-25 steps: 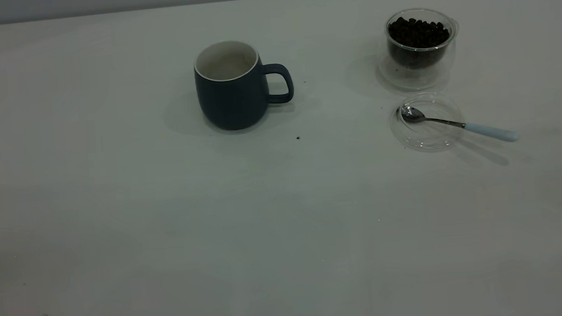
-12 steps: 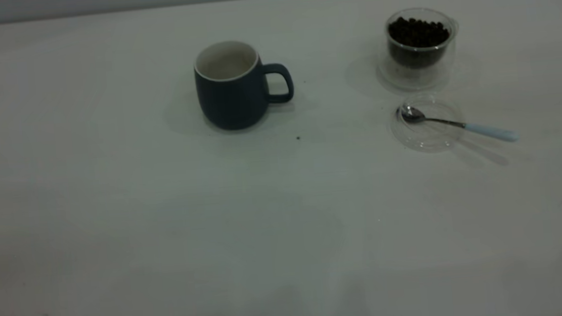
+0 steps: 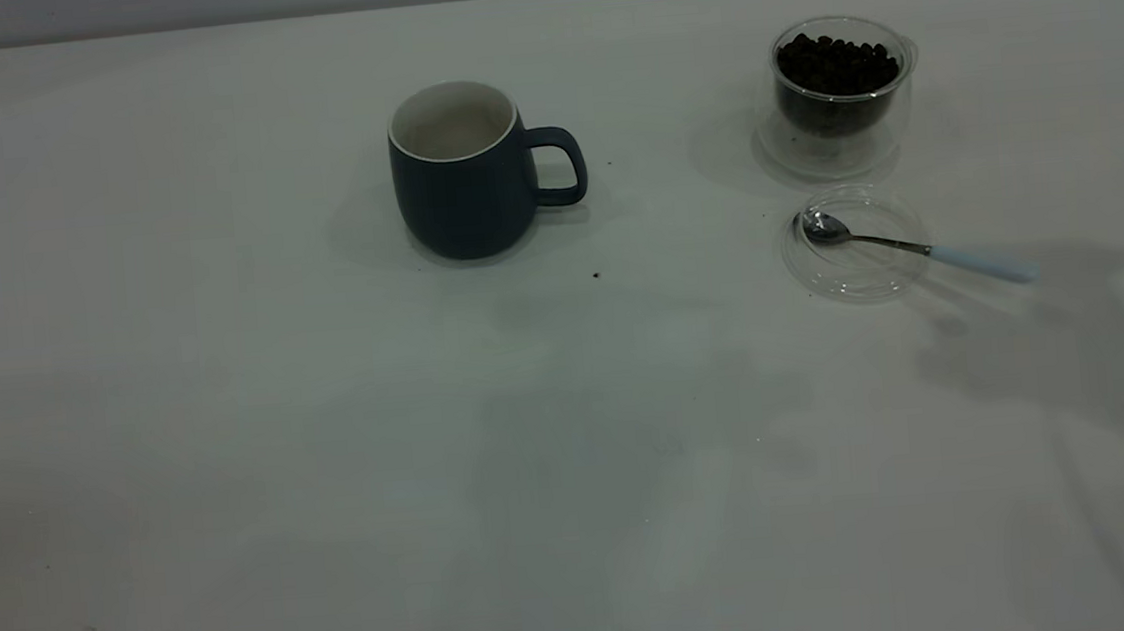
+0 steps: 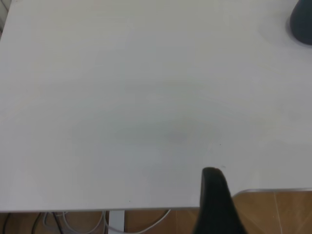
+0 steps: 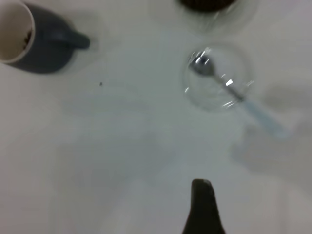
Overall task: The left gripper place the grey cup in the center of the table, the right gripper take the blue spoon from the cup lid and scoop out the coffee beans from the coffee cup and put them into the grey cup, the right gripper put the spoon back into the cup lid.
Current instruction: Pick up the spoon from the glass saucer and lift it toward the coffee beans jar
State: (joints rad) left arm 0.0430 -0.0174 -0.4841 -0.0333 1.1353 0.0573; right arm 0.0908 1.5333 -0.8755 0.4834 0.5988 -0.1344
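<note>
Item 1, right gripper (image 5: pixel 202 207): only a black tip of it shows in my wrist camera, hanging over bare table (image 3: pixel 230 432) and holding nothing that I can see; I cannot tell whether it is open or closed. Item 2, lid (image 5: pixel 218 78): the nearest thing ahead of that gripper, lying flat on the table, apart from the gripper. Item 3, spoon (image 5: pixel 229 90): resting in the lid, its metal bowl inside the rim on the far side from the gripper, its pale blue handle crossing the rim and jutting out over the table, slanting back toward the gripper's side. Item 4, coffee cup (image 3: pixel 836 98): just beyond the lid, upright, near it but not touching. Item 5, beans (image 3: pixel 836 63): a dark heap filling the coffee cup's inner bowl almost to the rim. Item 6, dark speck (image 3: pixel 596 276): on the table, ahead of the gripper and toward the left arm's side. Item 7, grey cup (image 3: pixel 461 173): farther that way, well apart from the lid and the coffee cup, upright, handle turned toward them. Item 8, left gripper (image 4: pixel 214 200): one black tip in my left wrist camera, over the table's edge, far short of the grey cup; its state I cannot tell either.
</note>
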